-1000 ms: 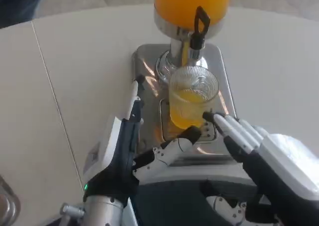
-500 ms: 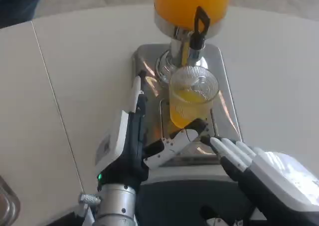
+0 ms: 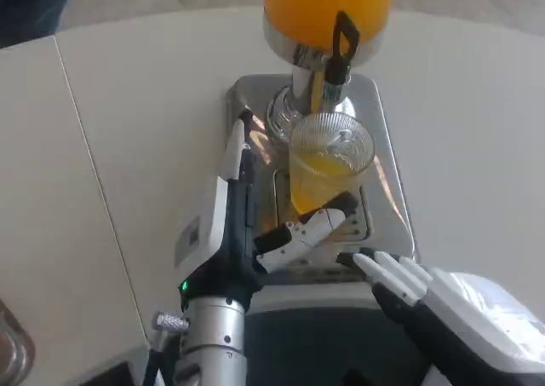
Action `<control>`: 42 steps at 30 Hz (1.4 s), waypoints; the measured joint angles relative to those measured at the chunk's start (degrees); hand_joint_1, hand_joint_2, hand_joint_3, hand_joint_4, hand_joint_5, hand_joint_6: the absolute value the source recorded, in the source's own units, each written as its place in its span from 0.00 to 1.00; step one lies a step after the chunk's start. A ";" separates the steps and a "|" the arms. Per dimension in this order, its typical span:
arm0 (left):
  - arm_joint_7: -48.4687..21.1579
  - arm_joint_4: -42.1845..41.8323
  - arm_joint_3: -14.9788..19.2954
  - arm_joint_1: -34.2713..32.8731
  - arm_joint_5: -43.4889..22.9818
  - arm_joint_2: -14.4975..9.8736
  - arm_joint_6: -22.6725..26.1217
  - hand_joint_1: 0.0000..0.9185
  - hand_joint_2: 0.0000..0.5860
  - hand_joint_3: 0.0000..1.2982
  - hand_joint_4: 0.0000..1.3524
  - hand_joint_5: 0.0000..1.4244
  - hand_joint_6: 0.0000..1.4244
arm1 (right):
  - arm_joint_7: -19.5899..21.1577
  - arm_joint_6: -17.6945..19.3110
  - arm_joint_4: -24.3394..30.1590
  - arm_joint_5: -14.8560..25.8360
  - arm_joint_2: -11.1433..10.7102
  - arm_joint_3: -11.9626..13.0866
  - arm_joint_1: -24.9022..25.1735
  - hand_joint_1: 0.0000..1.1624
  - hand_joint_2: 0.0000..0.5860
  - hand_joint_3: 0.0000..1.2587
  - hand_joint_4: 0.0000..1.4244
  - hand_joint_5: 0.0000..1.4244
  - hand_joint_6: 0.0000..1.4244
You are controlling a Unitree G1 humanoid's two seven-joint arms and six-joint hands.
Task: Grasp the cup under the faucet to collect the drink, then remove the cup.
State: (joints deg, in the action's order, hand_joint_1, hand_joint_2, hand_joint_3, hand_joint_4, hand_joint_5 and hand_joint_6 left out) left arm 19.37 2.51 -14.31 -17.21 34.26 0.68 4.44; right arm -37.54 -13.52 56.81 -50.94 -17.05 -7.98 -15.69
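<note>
Cup (image 3: 328, 169) under faucet (image 3: 339, 52), part-filled; my left hand (image 3: 255, 220) open beside it, right hand (image 3: 417, 288) open, empty; next: grasp cup

The left hand (image 3: 243, 211) is built with a white back and black inner parts, and a small green light is seen near its silver, cylindrical forearm (image 3: 215, 343). The right hand (image 3: 426, 296) is covered by a glossy white shell, with white fingers (image 3: 387, 267) tipped in black.

Dispenser tank (image 3: 329, 7) cut off at top; cup (image 3: 328, 169) base hidden (perhaps by left robot hand (image 3: 255, 224)).
</note>
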 measured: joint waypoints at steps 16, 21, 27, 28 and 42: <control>2.90 5.19 -0.31 -2.89 -1.04 2.40 -0.12 0.52 0.12 0.00 0.00 0.12 0.21 | 0.00 0.37 0.69 1.80 0.09 1.28 -3.01 0.68 0.70 0.06 0.00 0.00 0.00; 3.57 6.26 -0.32 -3.72 -2.24 2.92 -0.29 0.52 0.12 0.00 0.00 0.12 0.21 | 0.00 0.36 0.69 2.88 0.08 1.86 -3.26 0.67 0.70 0.06 0.00 0.00 0.00; 4.32 7.83 -0.36 -4.57 -2.41 4.00 -0.29 0.51 0.11 0.00 0.00 0.12 0.22 | 0.00 0.35 0.62 4.05 0.01 2.54 -3.52 0.68 0.70 0.06 0.00 0.00 0.00; 4.40 7.97 -0.36 -4.81 -2.42 4.10 -0.29 0.51 0.11 0.00 0.00 0.12 0.22 | 0.00 0.35 0.58 4.14 0.00 2.60 -3.53 0.68 0.70 0.06 0.00 0.00 0.00; 6.47 14.40 -0.56 -9.79 -2.51 5.98 -0.44 0.51 0.11 0.00 0.00 0.12 0.22 | 0.01 -0.23 -1.17 7.49 -0.97 4.54 -3.03 0.68 0.70 0.07 0.00 0.00 0.00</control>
State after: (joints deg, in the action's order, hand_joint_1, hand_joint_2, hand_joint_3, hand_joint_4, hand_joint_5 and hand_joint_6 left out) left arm 25.85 16.91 -14.87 -27.00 31.75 6.65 4.00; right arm -37.53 -13.75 55.64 -43.45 -18.01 -3.44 -18.72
